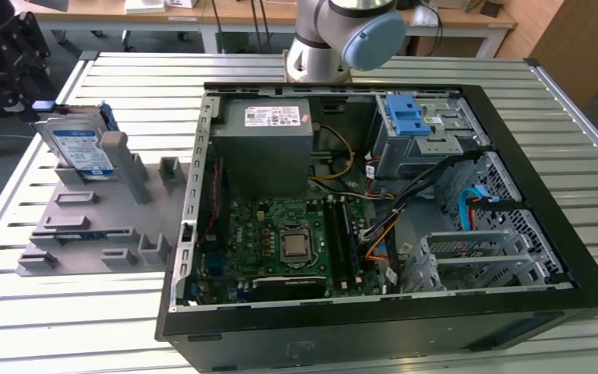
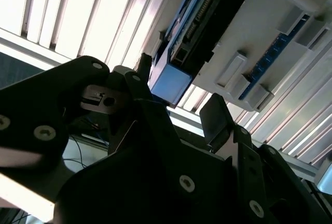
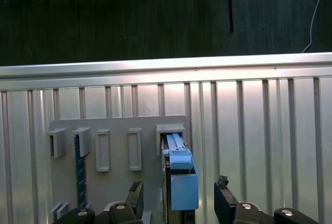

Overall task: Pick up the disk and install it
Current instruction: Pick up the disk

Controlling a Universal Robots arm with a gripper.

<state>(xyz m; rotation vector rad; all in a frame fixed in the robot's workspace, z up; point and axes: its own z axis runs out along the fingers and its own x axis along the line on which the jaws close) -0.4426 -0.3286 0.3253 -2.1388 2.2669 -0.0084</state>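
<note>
Black two-finger gripper (image 3: 180,195) is partly open, fingers (image 3: 136,194) either side of the silver rectangular metal disk (image 3: 182,180) in its blue plastic bracket, not touching it. The disk stands on edge in a grey plastic fixture plate (image 3: 116,125) on the slatted metal table (image 3: 249,130). The open black computer case (image 1: 382,327) sits at the exterior view's right of the fixture.

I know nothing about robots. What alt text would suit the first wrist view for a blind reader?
The gripper, its two dark fingers open, frames the disk without touching it; the disk stands on edge in its blue bracket in a slot of a grey holder. The holder lies on a slatted metal table, with dark floor beyond its edge.
</note>
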